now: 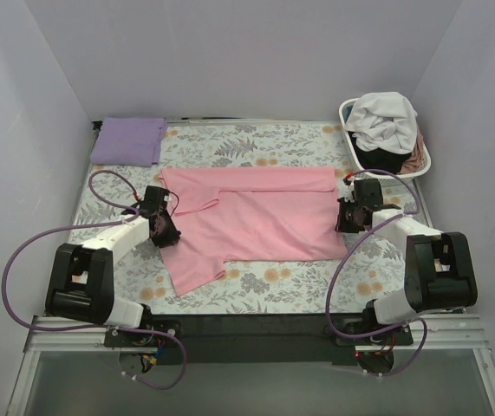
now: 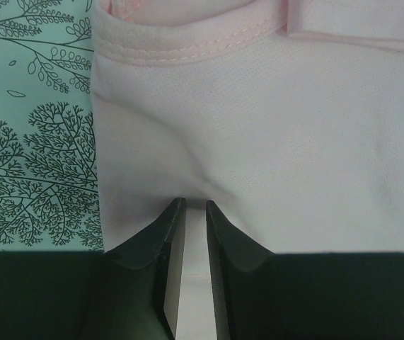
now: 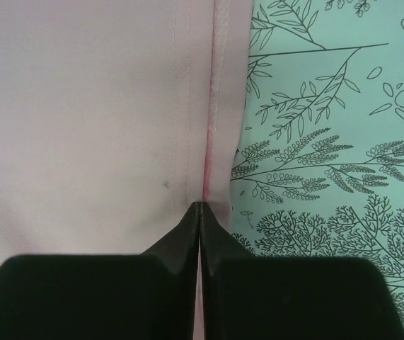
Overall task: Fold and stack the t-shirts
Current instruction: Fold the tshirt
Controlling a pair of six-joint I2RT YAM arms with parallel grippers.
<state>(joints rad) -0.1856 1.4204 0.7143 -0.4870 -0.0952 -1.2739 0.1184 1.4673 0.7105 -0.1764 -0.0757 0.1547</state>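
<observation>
A light pink t-shirt (image 1: 256,217) lies spread across the floral table cover, with its top part folded over and one sleeve hanging toward the near left. My left gripper (image 1: 166,227) sits at the shirt's left end near the collar. In the left wrist view the left gripper (image 2: 194,204) has its jaws slightly apart on the pink cloth (image 2: 258,127). My right gripper (image 1: 345,217) is at the shirt's right edge. In the right wrist view the right gripper (image 3: 199,204) is shut on the stitched hem (image 3: 194,92). A folded lavender t-shirt (image 1: 127,140) lies at the back left corner.
A white laundry basket (image 1: 396,174) stands at the back right corner and holds a white tee (image 1: 384,117), a black one (image 1: 387,161) and a dusty pink one (image 1: 416,159). Grey walls close in the table on three sides. The floral cover (image 1: 273,282) shows in front of the shirt.
</observation>
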